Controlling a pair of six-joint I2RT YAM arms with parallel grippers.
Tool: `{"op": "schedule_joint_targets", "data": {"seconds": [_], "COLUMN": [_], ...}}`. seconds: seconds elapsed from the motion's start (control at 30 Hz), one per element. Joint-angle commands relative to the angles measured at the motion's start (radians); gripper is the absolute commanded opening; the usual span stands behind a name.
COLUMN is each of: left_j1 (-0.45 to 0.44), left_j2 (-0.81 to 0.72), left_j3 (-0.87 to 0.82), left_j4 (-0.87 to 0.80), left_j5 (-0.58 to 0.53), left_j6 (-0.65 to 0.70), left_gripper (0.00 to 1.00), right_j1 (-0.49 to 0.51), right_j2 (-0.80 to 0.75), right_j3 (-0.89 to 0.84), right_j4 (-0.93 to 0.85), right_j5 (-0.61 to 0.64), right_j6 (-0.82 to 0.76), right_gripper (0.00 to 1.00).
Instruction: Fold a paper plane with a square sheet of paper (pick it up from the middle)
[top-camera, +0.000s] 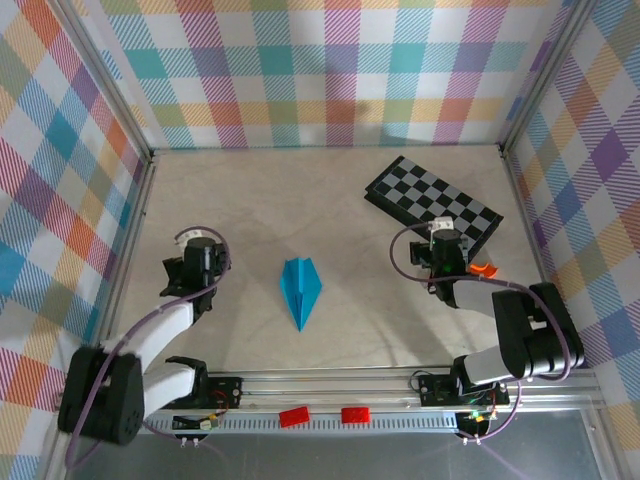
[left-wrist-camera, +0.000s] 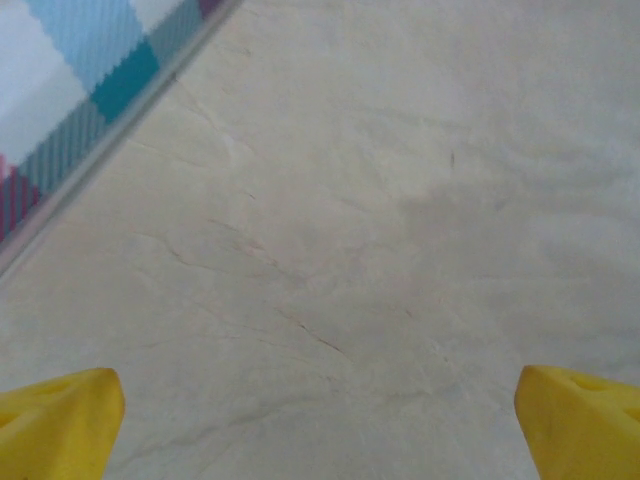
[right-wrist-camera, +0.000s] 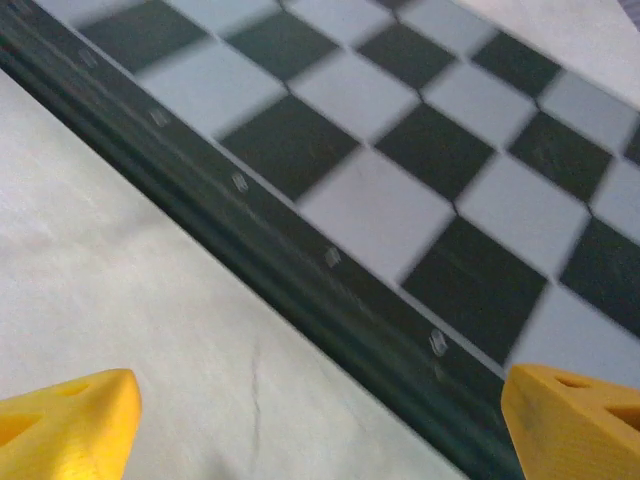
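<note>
The square sheet of paper lies folded into a cyan-blue paper plane (top-camera: 301, 288), a narrow dart with a centre crease. It rests on the table midway between the arms, its nose towards the near edge. My left gripper (top-camera: 203, 250) hangs left of the plane and well apart from it. In the left wrist view the left gripper (left-wrist-camera: 320, 430) is open, its yellow fingertips (left-wrist-camera: 60, 425) wide over bare table. My right gripper (top-camera: 443, 245) is right of the plane, at the checkered board's near edge. The right gripper (right-wrist-camera: 320, 425) is open and holds nothing.
A black-and-grey checkered board (top-camera: 432, 200) lies at the back right; its dark edge (right-wrist-camera: 300, 270) runs across the right wrist view. A small orange curved piece (top-camera: 483, 269) sits beside the right wrist. Plaid walls (top-camera: 320, 70) enclose the table. Two red blocks (top-camera: 294, 416) sit on the front rail.
</note>
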Motion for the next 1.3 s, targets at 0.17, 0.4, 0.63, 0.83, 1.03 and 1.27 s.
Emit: {"op": "schedule_joint_targets", "data": {"seconds": [0.17, 0.4, 0.63, 0.83, 1.03, 1.27], "left_j1": [0.058, 0.116, 0.104, 0.102, 0.102, 0.102], "left_j2": [0.235, 0.440, 0.426, 0.428, 0.428, 0.429], "left_j3": [-0.056, -0.060, -0.043, -0.026, -0.025, -0.025], "left_j4": [0.599, 0.815, 0.756, 0.730, 0.727, 0.728], "left_j5": [0.146, 0.367, 0.317, 0.354, 0.356, 0.356], "left_j6": [0.116, 0.125, 0.118, 0.134, 0.135, 0.135], "left_gripper": [1.00, 1.00, 1.00, 1.00, 1.00, 1.00], "right_j1": [-0.122, -0.147, -0.147, -0.148, -0.148, -0.148], "right_j2": [0.049, 0.094, 0.095, 0.091, 0.092, 0.092], "right_j3": [-0.039, -0.042, -0.043, -0.046, -0.045, -0.044], "right_j4": [0.303, 0.352, 0.352, 0.355, 0.355, 0.354], "right_j5": [-0.290, -0.266, -0.255, -0.254, -0.254, -0.254], "right_j6": [0.030, 0.070, 0.075, 0.074, 0.073, 0.074], "right_gripper": [0.92, 0.99, 0.99, 0.99, 0.99, 0.99]}}
